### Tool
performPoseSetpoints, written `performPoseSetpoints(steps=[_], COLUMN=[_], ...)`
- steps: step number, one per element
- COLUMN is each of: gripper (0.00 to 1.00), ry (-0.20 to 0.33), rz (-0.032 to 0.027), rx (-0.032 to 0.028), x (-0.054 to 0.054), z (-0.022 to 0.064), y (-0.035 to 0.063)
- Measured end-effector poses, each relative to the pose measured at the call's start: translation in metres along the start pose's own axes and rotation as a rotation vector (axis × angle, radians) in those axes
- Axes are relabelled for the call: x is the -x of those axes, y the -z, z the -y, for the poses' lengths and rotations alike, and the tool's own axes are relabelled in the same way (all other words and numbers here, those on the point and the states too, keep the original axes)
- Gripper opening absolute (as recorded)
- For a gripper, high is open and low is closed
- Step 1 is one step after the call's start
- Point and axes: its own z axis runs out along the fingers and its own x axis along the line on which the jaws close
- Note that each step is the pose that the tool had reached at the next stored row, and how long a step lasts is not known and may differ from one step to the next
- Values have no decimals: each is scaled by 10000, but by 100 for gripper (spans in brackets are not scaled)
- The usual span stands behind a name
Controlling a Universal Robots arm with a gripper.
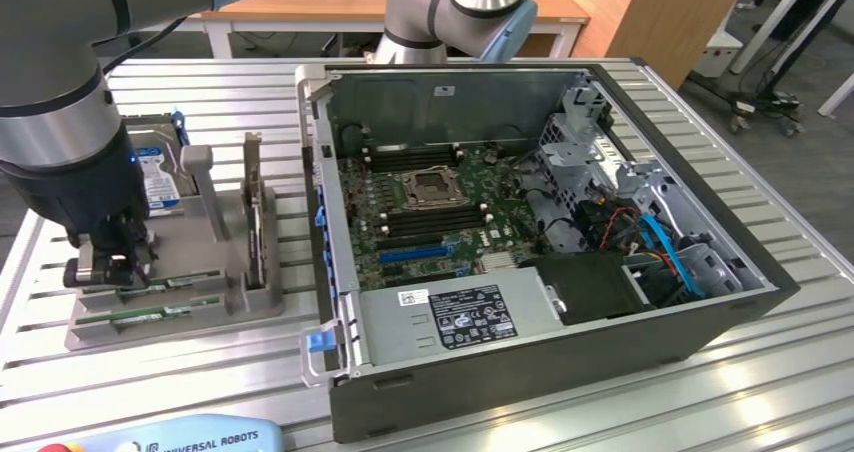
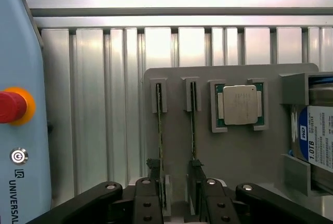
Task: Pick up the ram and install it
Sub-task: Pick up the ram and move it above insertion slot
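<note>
Two ram sticks stand on edge in slots of a grey holder [image 2: 234, 156]: one ram [image 2: 160, 141] and a second ram [image 2: 193, 130] beside it. In the exterior view they lie at the holder's near end, as ram [image 1: 171, 284] and ram [image 1: 140, 316]. My gripper [image 2: 176, 190] is open just above the sticks' ends, one dark finger [image 2: 153, 193] over each stick. I cannot tell whether either stick sits between the fingers. In the exterior view the gripper [image 1: 114, 264] hangs low over the holder at that view's left. Nothing is held.
The holder also carries a square silver processor [image 2: 240, 104] and a blue-labelled hard drive [image 2: 318, 135]. An open computer case [image 1: 534, 222] with its motherboard [image 1: 427, 207] fills the exterior view's right. A teach pendant [image 2: 21, 130] lies next to the holder on the slatted table [image 2: 93, 104].
</note>
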Motion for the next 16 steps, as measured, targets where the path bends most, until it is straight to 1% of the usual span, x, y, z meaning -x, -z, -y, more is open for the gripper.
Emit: performPoseSetpoints(steps=[2,8,12,16], gripper=[35,35,35,35], ry=[2,26,47,99], rz=[1,-2,-2,-5], rx=[-1,1,1,3], x=[-1,-7,-14,-62], z=[0,4,6,7], y=[-11,-89,-93,-92])
